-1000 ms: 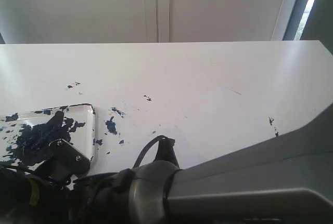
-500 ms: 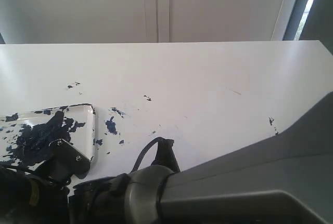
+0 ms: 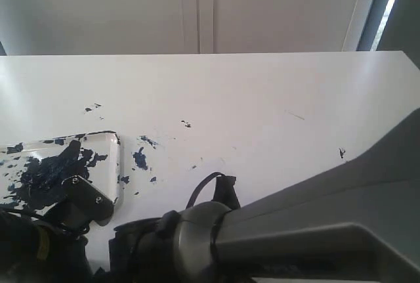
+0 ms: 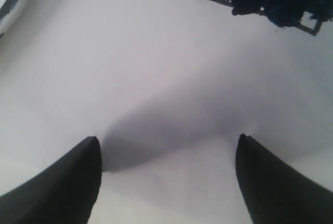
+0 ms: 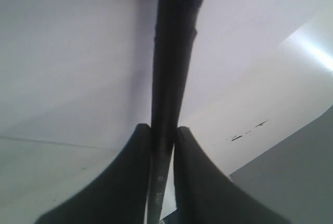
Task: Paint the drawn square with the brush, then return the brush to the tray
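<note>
The right arm has shifted rightward; right claw pinches the brush, left claw gapes empty.

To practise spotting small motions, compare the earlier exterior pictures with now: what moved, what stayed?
The right arm shifted: its wrist joint and cable loop slid rightward in the exterior view, and its grey link now rises higher at the right edge. Nothing was visibly taken or released. The tray, the paint splatters and the left arm's bracket stayed put.

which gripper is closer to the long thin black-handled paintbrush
Right. The right gripper is shut on the long thin black-handled paintbrush; the left gripper hangs open over white surface, holding nothing.
</note>
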